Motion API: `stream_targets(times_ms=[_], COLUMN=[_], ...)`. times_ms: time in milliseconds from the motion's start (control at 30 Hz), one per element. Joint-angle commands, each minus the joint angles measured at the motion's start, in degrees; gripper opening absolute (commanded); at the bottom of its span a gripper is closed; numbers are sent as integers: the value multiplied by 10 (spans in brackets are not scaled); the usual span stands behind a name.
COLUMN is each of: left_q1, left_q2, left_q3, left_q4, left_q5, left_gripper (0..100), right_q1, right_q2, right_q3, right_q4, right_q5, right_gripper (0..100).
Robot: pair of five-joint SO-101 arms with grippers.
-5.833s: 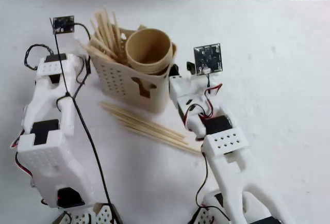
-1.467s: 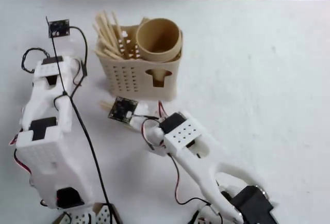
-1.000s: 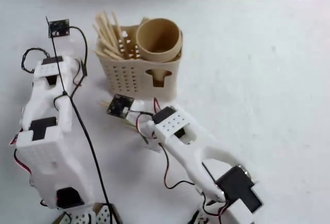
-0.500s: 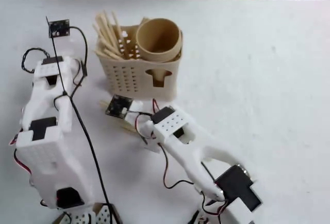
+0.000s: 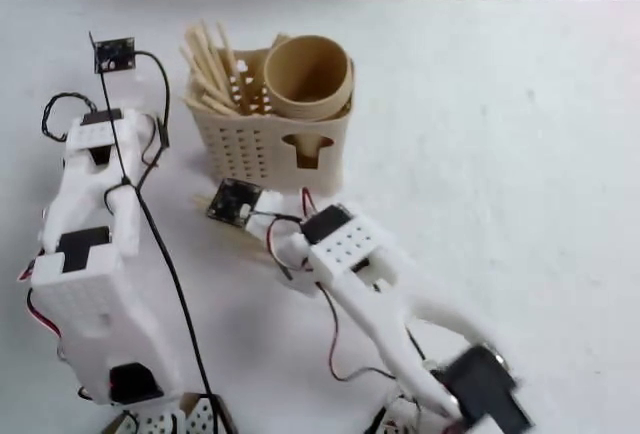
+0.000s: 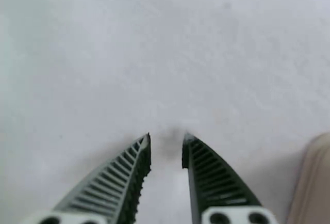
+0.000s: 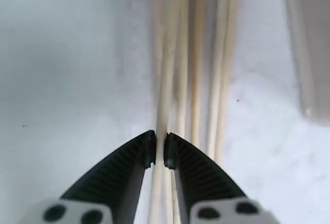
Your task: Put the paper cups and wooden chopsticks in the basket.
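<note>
The right gripper [image 7: 160, 152] has its dark ribbed jaws nearly closed, pinching one pale wooden chopstick [image 7: 167, 74] between the tips. That stick lies among the other loose wooden chopsticks [image 7: 198, 53], side by side on the white table [image 5: 520, 154] just in front of the cream perforated plastic basket [image 5: 255, 149]. In the high view the right arm [image 5: 345, 249] and its wrist camera cover most of these sticks, and only their ends show by the basket's front left corner. The left gripper [image 6: 166, 152] hangs over bare table beside the basket, its jaws a small gap apart with nothing between them. Inside the basket a tan paper cup [image 5: 307, 74] stands upright on the right side, and a bundle of wooden chopsticks [image 5: 210, 64] leans out to the left, fanning above the rim.
</note>
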Motion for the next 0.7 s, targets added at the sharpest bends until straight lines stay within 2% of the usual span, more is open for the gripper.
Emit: stream_targets(times_ms=[0, 133, 300, 400, 600, 667], left_q1=[-5, -5, -5, -3, -3, -3], left_q2=[-4, -4, -4, -4, -4, -3], left_q3=[-20, -20, -21, -21, -19, -19], left_q4=[-11, -11, -11, -11, -11, -11], left_q5=[-2, -2, -2, -2, -2, -2], left_gripper=[120, 120, 120, 120, 120, 120], right_q1=[3, 0, 1, 1, 2, 3], right_q2=[-117, -243, -336, -334, -230, -172], right_q3=[-15, -31, -141, -200, -260, -303], right_q4=[32, 33, -7, -109, -396, -436], right_q5=[-6, -45, -100, -129, -131, -132], right_gripper=[16, 16, 16, 16, 17, 17])
